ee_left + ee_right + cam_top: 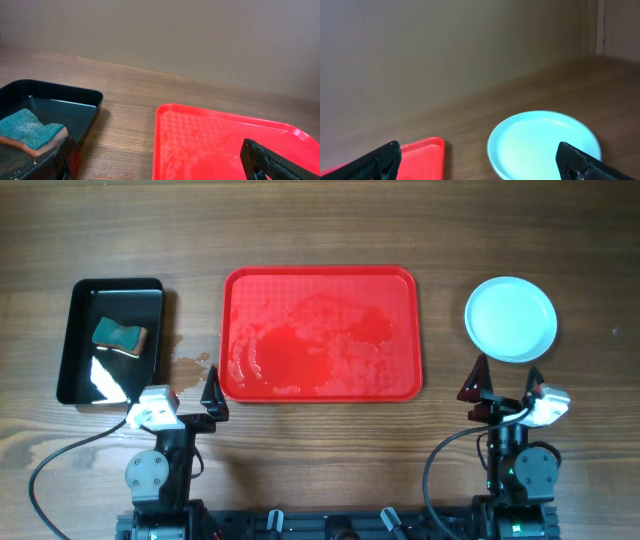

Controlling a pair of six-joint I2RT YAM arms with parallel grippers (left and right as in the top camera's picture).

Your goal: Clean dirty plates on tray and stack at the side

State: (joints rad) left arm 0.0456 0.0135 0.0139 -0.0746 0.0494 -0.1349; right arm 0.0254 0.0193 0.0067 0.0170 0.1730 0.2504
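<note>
Tray [300, 290]: red, wet sheen, mid-tabletop [320, 460]. Plates [511, 318]: pale blue, stacked on the tabletop right of the tray and apart from it; count not discernible. Black tray [68, 350]: left of the tray, holds a green sponge [120, 335]. Left gripper [175, 392]: near the tray's front-left corner, jaws wide, empty. Right gripper [505, 380]: right of the tray, just in front of the plates, jaws wide, empty.

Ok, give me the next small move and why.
Probably none: I would leave both arms parked. The tray is bare but for wet streaks; the plates sit right of it, apparently stacked; the sponge lies in the black tray; the left gripper and right gripper are open and empty.
</note>
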